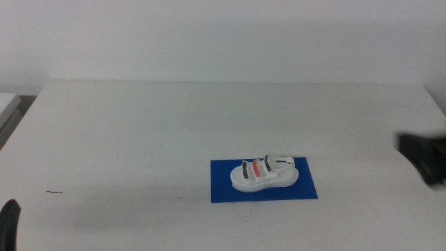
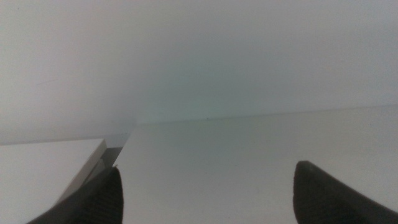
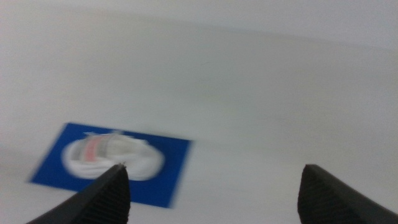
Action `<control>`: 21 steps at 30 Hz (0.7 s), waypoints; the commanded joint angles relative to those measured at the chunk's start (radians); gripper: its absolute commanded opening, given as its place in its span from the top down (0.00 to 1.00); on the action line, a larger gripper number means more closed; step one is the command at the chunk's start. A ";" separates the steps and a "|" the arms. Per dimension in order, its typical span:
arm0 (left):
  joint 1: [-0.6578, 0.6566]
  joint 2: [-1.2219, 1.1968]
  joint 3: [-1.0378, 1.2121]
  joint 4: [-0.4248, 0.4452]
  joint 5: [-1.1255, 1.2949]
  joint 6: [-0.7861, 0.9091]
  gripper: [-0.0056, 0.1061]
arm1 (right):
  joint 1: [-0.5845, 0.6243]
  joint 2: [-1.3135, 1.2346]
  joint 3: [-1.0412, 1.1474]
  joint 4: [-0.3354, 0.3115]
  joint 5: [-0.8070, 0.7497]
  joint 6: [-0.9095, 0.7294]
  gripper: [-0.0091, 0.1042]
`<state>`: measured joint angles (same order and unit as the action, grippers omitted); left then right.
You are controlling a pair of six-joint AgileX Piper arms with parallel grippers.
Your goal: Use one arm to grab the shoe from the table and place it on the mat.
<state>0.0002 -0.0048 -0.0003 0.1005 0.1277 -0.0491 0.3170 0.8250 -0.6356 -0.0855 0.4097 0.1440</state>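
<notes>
The white shoe (image 1: 263,173) with two dark straps and a red one lies on its sole on the blue mat (image 1: 306,189), on the white table (image 1: 174,132). The right wrist view shows the shoe (image 3: 112,155) on the mat (image 3: 168,171), blurred. My right gripper (image 3: 211,186) is open and empty, well away from the shoe; its arm (image 1: 424,157) shows as a dark blur at the right edge of the middle view. My left gripper (image 2: 205,190) is open and empty, and its tip (image 1: 8,223) shows at the bottom left corner of the middle view.
A small dark scratch (image 1: 54,192) marks the table at the left. A second white surface (image 1: 8,103) stands beyond the table's left edge, with a gap between them. A pale wall rises behind the table.
</notes>
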 commanded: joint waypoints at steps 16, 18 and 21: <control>0.000 0.005 0.000 -0.004 -0.012 -0.001 0.11 | -0.148 -0.825 0.636 0.019 -0.246 -0.188 0.10; 0.000 0.005 0.000 -0.004 -0.012 -0.001 0.11 | -0.148 -0.825 0.636 0.019 -0.217 -0.185 0.10; 0.000 0.005 0.000 -0.004 -0.012 -0.001 0.11 | -0.148 -0.825 0.636 0.026 -0.205 -0.185 0.10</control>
<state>0.0002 -0.0048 -0.0003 0.1005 0.1268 -0.0491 0.1763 0.0051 -0.0033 -0.0590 0.2004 -0.0336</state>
